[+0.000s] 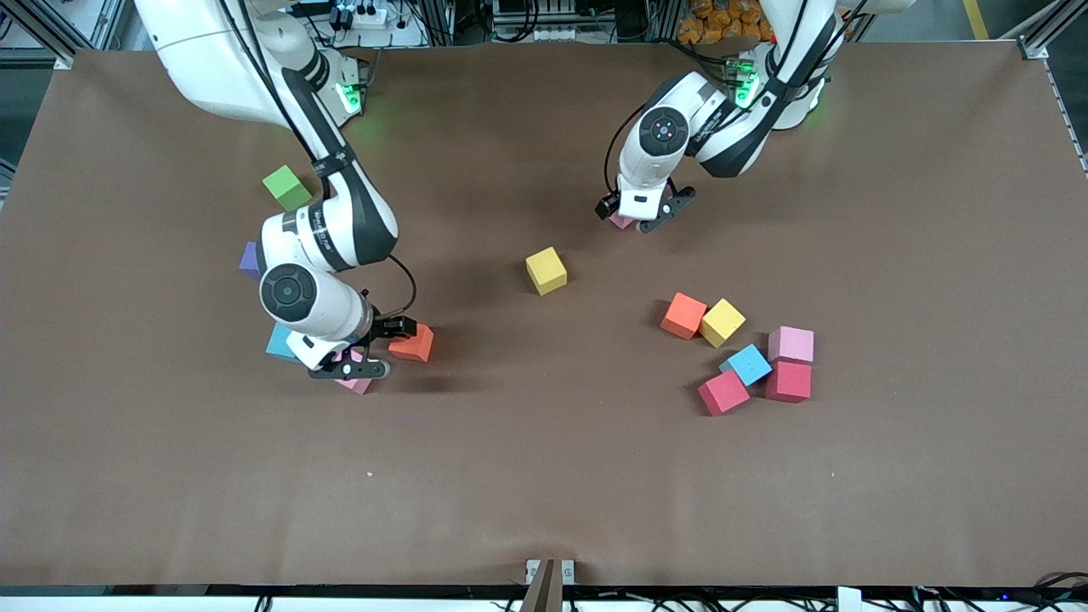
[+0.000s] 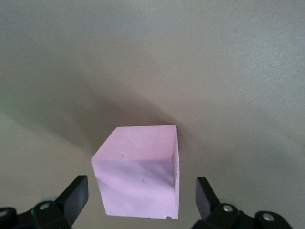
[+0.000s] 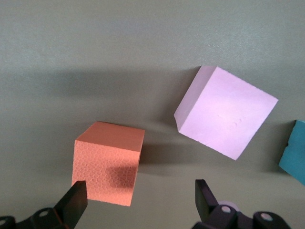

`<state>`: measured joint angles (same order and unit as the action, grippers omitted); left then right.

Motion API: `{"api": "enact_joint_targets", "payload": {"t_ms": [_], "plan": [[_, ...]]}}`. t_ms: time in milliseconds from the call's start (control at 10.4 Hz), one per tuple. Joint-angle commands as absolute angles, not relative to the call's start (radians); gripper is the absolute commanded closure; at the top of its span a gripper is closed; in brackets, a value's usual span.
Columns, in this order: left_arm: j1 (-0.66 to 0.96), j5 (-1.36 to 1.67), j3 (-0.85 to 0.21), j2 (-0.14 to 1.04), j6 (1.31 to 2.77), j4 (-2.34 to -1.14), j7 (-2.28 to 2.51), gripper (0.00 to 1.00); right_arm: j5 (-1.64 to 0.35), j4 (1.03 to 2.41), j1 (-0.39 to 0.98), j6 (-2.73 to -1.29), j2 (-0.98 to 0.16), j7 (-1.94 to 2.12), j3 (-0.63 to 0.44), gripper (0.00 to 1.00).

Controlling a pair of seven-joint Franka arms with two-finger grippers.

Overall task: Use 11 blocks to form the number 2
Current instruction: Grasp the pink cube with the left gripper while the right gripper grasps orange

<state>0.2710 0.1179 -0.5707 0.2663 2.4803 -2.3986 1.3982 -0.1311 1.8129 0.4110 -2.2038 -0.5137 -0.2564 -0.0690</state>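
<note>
My left gripper (image 1: 637,218) is low over the table with its fingers open around a light pink cube (image 1: 621,222). In the left wrist view the cube (image 2: 138,176) sits between the fingertips (image 2: 76,195) with a gap on each side. My right gripper (image 1: 374,348) is open and low over an orange cube (image 1: 413,342) and a light pink cube (image 1: 355,383). In the right wrist view the gripper (image 3: 140,202) is empty, with the orange cube (image 3: 107,164) by one fingertip and the pink cube (image 3: 226,114) apart from it. A light blue cube (image 1: 279,342) and a purple cube (image 1: 250,260) are partly hidden by the right arm.
A yellow cube (image 1: 546,270) lies alone mid-table. Toward the left arm's end lie an orange (image 1: 684,315), a yellow (image 1: 722,322), a light blue (image 1: 747,364) and a pink cube (image 1: 790,344), with two crimson cubes (image 1: 723,392) (image 1: 788,381). A green cube (image 1: 286,187) lies beside the right arm.
</note>
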Motion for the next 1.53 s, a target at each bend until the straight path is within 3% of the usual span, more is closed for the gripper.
{"api": "enact_joint_targets", "payload": {"t_ms": [0, 287, 383, 479, 574, 670, 862, 1053, 1436], "plan": [[0.279, 0.141, -0.577, 0.278, 2.502, -2.408, 1.414, 0.0, -0.143, 1.805, 0.435, -2.241, -0.547, -0.317, -0.057, 0.0], [0.288, 0.141, -0.577, 0.299, 2.511, -2.408, 1.413, 0.01, -0.144, 1.805, 0.456, -2.287, -0.592, -0.354, -0.057, 0.0], [0.29, 0.141, -0.577, 0.31, 2.523, -2.408, 1.413, 0.17, -0.143, 1.804, 0.459, -2.289, -0.597, -0.398, -0.057, 0.0], [0.293, 0.14, -0.577, 0.311, 2.528, -2.408, 1.408, 0.45, -0.143, 1.801, 0.48, -2.305, -0.606, -0.437, -0.058, 0.0], [0.296, 0.135, -0.577, 0.313, 2.528, -2.402, 1.366, 0.65, -0.143, 1.801, 0.485, -2.312, -0.609, -0.484, -0.058, 0.0], [0.311, 0.135, -0.578, 0.313, 2.528, -2.387, 1.297, 0.76, -0.141, 1.799, 0.479, -2.31, -0.607, -0.532, -0.058, 0.0], [0.363, 0.14, -0.577, 0.313, 2.519, -2.346, 1.176, 0.85, -0.138, 1.799, 0.462, -2.31, -0.606, -0.545, -0.063, 0.0], [0.463, 0.14, -0.557, 0.328, 2.496, -2.277, 1.135, 0.83, -0.127, 1.798, 0.442, -2.313, -0.606, -0.535, -0.063, 0.0], [0.763, 0.129, -0.356, 0.486, 2.26, -1.95, 1.088, 0.83, -0.117, 1.792, 0.428, -2.33, -0.615, -0.532, -0.063, 0.0]]}}
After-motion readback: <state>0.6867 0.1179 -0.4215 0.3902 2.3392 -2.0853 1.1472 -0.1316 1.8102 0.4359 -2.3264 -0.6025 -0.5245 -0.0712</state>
